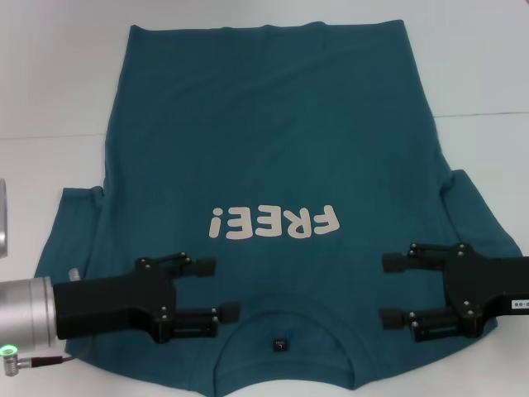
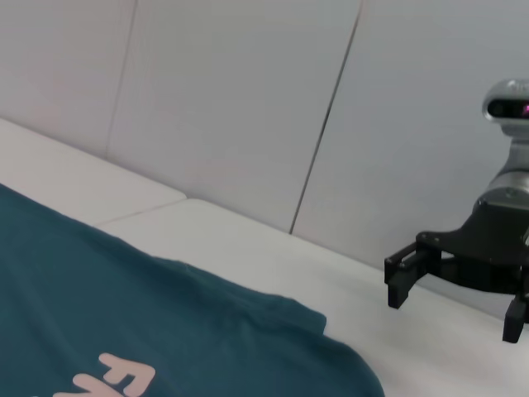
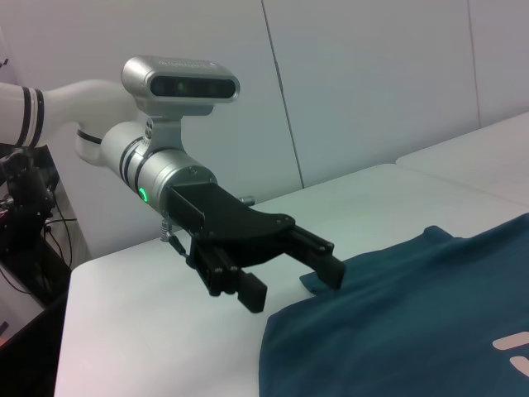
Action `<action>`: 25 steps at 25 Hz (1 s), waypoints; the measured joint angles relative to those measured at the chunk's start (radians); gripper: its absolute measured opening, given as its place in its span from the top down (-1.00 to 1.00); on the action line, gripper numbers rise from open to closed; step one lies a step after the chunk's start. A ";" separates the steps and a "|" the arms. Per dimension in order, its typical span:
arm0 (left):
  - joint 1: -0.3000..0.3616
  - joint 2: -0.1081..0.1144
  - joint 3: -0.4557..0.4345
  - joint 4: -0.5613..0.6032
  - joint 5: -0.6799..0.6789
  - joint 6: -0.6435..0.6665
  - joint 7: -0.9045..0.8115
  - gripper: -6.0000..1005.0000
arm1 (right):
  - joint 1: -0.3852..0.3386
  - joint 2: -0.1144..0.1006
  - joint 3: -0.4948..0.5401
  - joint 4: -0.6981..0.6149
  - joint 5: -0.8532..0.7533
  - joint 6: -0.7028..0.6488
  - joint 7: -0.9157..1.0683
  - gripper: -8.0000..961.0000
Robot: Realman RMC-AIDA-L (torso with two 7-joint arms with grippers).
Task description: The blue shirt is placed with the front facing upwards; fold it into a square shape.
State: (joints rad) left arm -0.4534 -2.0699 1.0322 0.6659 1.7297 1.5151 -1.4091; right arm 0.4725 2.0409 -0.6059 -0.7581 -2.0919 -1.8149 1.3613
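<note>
The blue shirt (image 1: 264, 141) lies flat on the white table, front up, with white letters "FREE!" (image 1: 274, 222) on the chest. Its collar with a small dark label (image 1: 282, 343) is at the near edge. My left gripper (image 1: 217, 289) is open over the shoulder area to the left of the collar, fingers pointing toward the collar. My right gripper (image 1: 387, 289) is open over the other shoulder, facing the left one. The left wrist view shows the shirt (image 2: 149, 322) and the right gripper (image 2: 455, 308) farther off. The right wrist view shows the shirt (image 3: 413, 331) and the left gripper (image 3: 291, 285).
The white table (image 1: 50, 83) has a seam (image 1: 483, 115) at the right. A metallic cylinder (image 1: 3, 219) pokes in at the left edge. Grey wall panels (image 2: 248, 99) stand behind the table. Cables (image 3: 25, 215) hang beyond the table's end.
</note>
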 joint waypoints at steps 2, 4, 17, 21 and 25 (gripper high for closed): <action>-0.005 -0.003 -0.001 -0.002 0.011 -0.006 -0.001 -0.73 | 0.000 0.002 0.000 0.000 0.000 0.004 0.000 -0.88; -0.008 -0.005 -0.003 -0.004 0.016 -0.013 -0.001 -0.73 | -0.001 0.005 0.000 -0.003 0.000 0.008 -0.002 -0.88; 0.028 -0.025 -0.116 0.084 0.025 -0.065 -0.025 -0.72 | -0.003 0.010 0.012 -0.015 0.008 0.007 -0.001 -0.88; 0.068 -0.027 -0.265 0.174 0.038 -0.220 -0.252 -0.72 | -0.003 0.016 0.013 -0.017 0.009 0.009 -0.003 -0.88; 0.078 0.011 -0.283 0.200 0.130 -0.298 -0.493 -0.72 | -0.003 0.017 0.012 -0.019 0.010 0.009 -0.004 -0.88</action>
State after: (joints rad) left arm -0.3752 -2.0589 0.7489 0.8655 1.8596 1.2167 -1.9021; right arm 0.4695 2.0582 -0.5935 -0.7766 -2.0818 -1.8055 1.3569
